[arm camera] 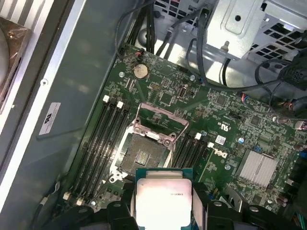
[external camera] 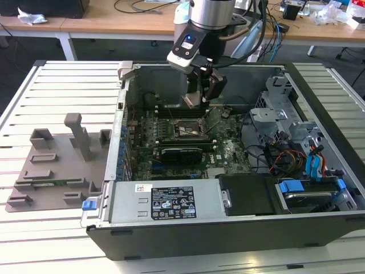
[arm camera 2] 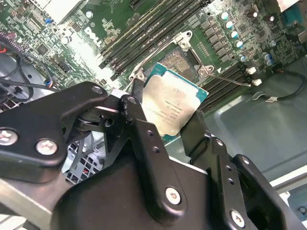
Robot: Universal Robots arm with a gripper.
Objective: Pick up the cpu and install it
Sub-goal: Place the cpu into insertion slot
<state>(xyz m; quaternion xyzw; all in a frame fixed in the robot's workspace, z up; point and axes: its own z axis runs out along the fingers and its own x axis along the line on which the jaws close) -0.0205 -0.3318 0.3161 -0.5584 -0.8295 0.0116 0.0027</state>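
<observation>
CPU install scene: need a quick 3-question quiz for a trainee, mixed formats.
1. True or false: the cpu is seated in the socket.
2. What does the claw hold? A) a memory stick B) the cpu C) a cable
3. Fill in: the socket's metal frame stands ___ (open or closed).

Key
1. False: the claw grips it by its edges, above the motherboard.
2. B
3. open
</observation>
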